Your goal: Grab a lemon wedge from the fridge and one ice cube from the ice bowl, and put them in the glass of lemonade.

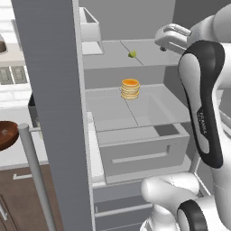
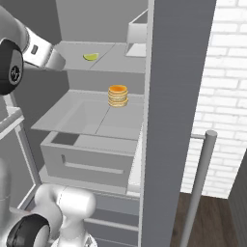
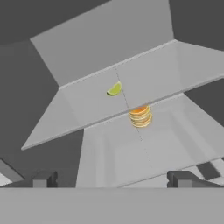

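Standing open across all 3 views, the fridge (image 1: 49, 113) shows its grey interior, with one door edge running down the left half of the left base view and the other door filling the centre-right of the right base view. A long silver bar handle (image 1: 36, 176) slants through the lower left of the left base view, and another handle (image 2: 198, 188) rises at the lower right of the right base view.

On the upper shelf (image 1: 113, 56) lies the lemon wedge (image 1: 132, 54), a small yellow-green piece in the upper middle of the left base view; it appears at (image 2: 90, 56) in the upper left of the right base view and just above centre at (image 3: 114, 89) in the hand view. On the shelf below sits a stack of pancakes (image 1: 130, 89) with an orange top, near the centre of each view, below the wedge and apart from it. Beneath that shelf a grey drawer (image 1: 144, 155) occupies the lower middle.

The end effector (image 3: 111, 179) shows its 2 dark fingertips (image 3: 43, 179) at the bottom of the hand view, set wide apart with nothing between them, well short of the wedge. The white arm (image 1: 203, 103) fills the right edge of the left base view.

At the left edge of the left base view, part of the dark reddish-brown ice bowl (image 1: 6, 134) rests on the pale worktop (image 1: 13, 155), outside the fridge.
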### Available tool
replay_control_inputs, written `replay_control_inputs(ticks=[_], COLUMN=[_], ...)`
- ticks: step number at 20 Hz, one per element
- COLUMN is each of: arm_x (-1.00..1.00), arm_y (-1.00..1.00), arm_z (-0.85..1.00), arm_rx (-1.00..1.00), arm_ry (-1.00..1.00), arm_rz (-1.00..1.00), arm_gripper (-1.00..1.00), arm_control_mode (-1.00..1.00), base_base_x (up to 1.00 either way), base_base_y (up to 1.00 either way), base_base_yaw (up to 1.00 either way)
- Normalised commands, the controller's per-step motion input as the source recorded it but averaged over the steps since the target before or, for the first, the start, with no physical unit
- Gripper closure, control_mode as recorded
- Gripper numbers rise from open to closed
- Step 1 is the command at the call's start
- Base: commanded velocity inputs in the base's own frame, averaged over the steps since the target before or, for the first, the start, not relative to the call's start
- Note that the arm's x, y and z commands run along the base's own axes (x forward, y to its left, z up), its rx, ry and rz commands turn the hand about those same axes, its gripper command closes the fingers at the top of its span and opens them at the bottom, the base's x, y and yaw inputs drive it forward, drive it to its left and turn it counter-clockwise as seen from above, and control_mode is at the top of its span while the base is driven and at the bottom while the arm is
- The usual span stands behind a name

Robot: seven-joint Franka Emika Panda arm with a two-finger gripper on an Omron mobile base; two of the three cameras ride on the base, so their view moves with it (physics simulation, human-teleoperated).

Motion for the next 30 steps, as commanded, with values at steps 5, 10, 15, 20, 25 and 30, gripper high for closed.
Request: replay_control_inputs(ticks=[5,10,15,20,25,30], arm_x=[0.6,0.66,0.9,0.8,0.51,0.11], arm_y=[0.07,0.0,0.02,0.07,0.1,0.0], arm_z=[-0.38,-0.21,-0.11,0.02,-0.03,-0.44], arm_rx=[0.0,-0.04,-0.14,-0.18,-0.16,-0.01], arm_ry=[-0.03,-0.05,0.02,0.12,0.15,-0.02], arm_rz=[0.05,0.0,0.0,0.0,0.03,0.05], arm_gripper=[-1.0,-1.0,-1.0,-1.0,-1.0,-1.0], arm_control_mode=[-1.0,-1.0,-1.0,-1.0,-1.0,-1.0], base_base_x=[0.0,0.0,0.0,0.0,0.0,0.0], base_base_y=[0.0,0.0,0.0,0.0,0.0,0.0], base_base_yaw=[0.0,0.0,0.0,0.0,0.0,0.0])
